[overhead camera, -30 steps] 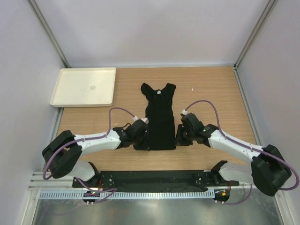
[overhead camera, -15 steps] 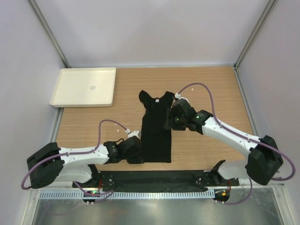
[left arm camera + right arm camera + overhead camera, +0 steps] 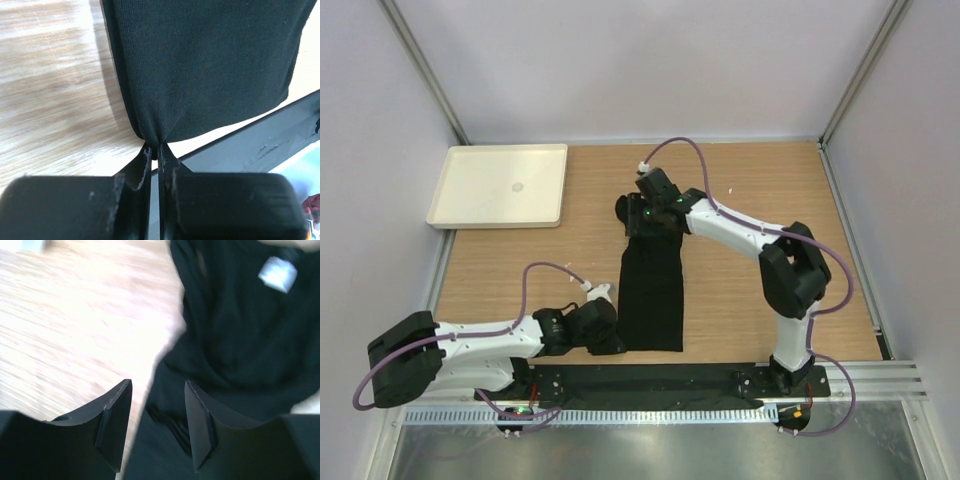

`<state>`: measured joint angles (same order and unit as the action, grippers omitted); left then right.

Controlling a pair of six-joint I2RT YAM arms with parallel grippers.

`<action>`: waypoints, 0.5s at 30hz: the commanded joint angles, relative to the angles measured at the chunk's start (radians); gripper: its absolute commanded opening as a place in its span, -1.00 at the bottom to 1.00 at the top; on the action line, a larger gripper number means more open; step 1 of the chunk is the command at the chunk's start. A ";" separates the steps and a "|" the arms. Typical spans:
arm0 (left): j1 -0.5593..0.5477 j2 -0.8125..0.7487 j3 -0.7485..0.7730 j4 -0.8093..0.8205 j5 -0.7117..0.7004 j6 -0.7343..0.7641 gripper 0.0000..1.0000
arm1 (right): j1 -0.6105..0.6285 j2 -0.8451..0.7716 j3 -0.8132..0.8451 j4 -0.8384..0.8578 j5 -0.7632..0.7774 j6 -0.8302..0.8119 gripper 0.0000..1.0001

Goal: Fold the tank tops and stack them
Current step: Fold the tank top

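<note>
One black tank top (image 3: pixel 652 290) lies as a long narrow strip down the middle of the wooden table, straps at the far end. My left gripper (image 3: pixel 613 338) is shut on the strip's near left hem corner; in the left wrist view the fingers (image 3: pixel 155 150) pinch a bunched bit of the fabric (image 3: pixel 200 65). My right gripper (image 3: pixel 642 222) hovers open over the strap and neckline end. In the right wrist view its open jaws (image 3: pixel 157 392) straddle the left edge of the cloth (image 3: pixel 240 340), holding nothing, with a white label (image 3: pixel 277 274) beyond.
A shallow cream tray (image 3: pixel 500 185) sits at the far left of the table. The black base plate (image 3: pixel 650 385) runs along the near edge just below the hem. Grey walls enclose the table on three sides.
My right gripper let go of the garment's right side, opened, and swung up to the neckline end. My left gripper dragged the hem toward the near edge, stretching the strip.
</note>
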<state>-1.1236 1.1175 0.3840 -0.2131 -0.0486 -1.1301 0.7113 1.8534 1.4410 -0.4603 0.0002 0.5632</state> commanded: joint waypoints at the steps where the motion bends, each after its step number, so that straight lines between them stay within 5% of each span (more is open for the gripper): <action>1: -0.015 -0.015 -0.028 0.023 -0.022 -0.023 -0.93 | 0.001 0.116 0.169 0.049 -0.078 -0.019 0.04; 15: -0.038 -0.045 -0.043 0.034 -0.010 -0.039 -0.99 | -0.044 0.544 0.568 -0.026 -0.059 0.066 0.11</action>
<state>-1.1473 1.0962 0.3584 -0.1825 -0.0505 -1.1538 0.6872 2.3695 1.9305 -0.4362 -0.1047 0.6079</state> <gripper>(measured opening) 0.028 0.551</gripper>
